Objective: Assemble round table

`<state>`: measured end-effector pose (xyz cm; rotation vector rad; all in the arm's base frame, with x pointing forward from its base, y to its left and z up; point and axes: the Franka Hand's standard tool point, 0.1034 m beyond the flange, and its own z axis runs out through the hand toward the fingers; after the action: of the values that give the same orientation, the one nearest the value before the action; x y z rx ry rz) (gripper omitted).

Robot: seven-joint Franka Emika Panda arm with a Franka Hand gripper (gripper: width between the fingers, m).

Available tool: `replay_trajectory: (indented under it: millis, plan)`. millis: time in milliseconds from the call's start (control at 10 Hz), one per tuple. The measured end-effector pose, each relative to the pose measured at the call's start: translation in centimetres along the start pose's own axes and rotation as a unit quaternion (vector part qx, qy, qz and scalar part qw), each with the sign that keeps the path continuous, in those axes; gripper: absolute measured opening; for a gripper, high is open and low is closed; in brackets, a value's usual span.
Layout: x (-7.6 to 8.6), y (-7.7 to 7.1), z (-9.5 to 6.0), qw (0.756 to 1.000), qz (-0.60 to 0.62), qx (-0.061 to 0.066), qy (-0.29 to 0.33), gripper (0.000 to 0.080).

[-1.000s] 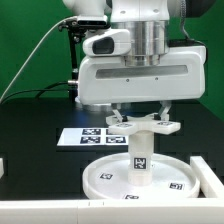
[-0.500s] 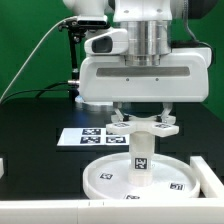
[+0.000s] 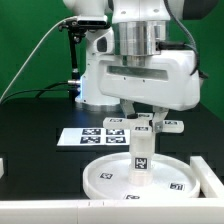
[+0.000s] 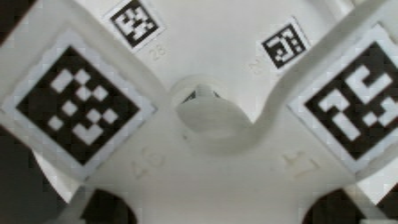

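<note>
One gripper (image 3: 143, 112) clamped on cross-shaped foot (image 3: 143, 127) | foot atop upright cylinder leg (image 3: 141, 158); leg standing on round disc (image 3: 105, 176) | marker board (image 3: 92, 135) behind disc

text: none legible | brands: none; numbers: faint ones beside tags | signs: black-white square tags only | on: marker board (image 3: 100, 136) behind gripper (image 3: 145, 124); cross-shaped foot (image 3: 146, 126) between the fingers, arms tagged in wrist view (image 4: 80, 95); leg (image 3: 141, 160) under gripper; round disc (image 3: 110, 180) below, rim tags | tag codes too small to decode
</note>
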<state>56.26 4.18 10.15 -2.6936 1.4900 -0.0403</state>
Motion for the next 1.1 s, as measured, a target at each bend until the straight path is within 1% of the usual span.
replay_trajectory:
  millis: [400,500,600,700,800,900,1000,1100]
  plan:
    - [0.1,0.1,0.1,0.992,0.13,0.004,-0.006,0.0445]
    - [0.2,0.1,0.1,0.975,0.221,0.014,-0.015,0.0445]
    - [0.1,0.1,0.1,0.972,0.233,0.018,-0.012,0.0445]
    - [0.2,0.1,0.1,0.974,0.224,0.019,-0.012,0.0467]
    - [0.2,0.1,0.1,0.976,0.216,0.019,-0.012,0.0467]
    - [0.4,0.0,-0.3,0.981,0.194,0.021,-0.012,0.0605]
    - [0.6,0.1,-0.9,0.989,0.145,0.016,-0.021,0.0638]
    - [0.7,-0.1,-1.6,0.993,0.112,0.014,-0.027,0.0638]
